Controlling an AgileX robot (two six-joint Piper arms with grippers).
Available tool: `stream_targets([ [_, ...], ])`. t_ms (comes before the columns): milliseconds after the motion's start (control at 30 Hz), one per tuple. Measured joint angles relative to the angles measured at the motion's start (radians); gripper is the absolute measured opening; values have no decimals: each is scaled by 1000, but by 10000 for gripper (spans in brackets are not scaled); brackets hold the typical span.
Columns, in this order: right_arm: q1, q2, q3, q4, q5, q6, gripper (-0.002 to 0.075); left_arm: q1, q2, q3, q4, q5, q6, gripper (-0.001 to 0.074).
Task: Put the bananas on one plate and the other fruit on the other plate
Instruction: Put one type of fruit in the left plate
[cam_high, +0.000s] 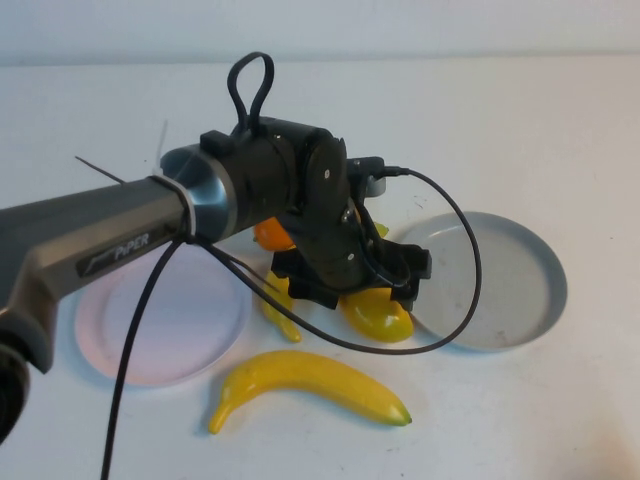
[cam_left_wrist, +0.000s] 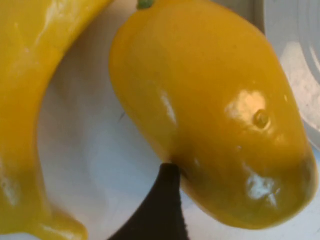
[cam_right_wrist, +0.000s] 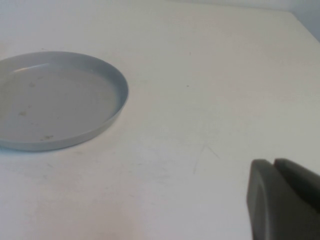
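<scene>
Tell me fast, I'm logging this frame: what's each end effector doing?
Left end effector: open, low over the yellow mango, holding nothing.
Right end effector: shut, empty, beside the grey plate.

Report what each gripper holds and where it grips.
Nothing is held. The left gripper stands open over the yellow mango between the plates; the right gripper is shut on nothing, off to the side.

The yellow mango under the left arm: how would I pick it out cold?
Start at the grey-blue plate. At its rim toward the pink plate, under the open left gripper, lies the yellow mango. It is short and plump, unlike the long curved banana nearer the camera.
</scene>
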Motion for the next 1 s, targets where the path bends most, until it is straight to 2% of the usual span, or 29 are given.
stream_targets([
  [700, 0, 0, 0, 0, 0, 0, -17, 0, 63, -5, 81, -84, -3, 665],
  [800, 0, 0, 0, 0, 0, 0, -17, 0, 63, -5, 82, -84, 3, 614],
  [900, 0, 0, 0, 0, 0, 0, -17, 0, 63, -5, 82, -84, 36, 516],
  [1000, 0, 0, 0, 0, 0, 0, -17, 0, 63, -5, 82, -80, 87, 519],
])
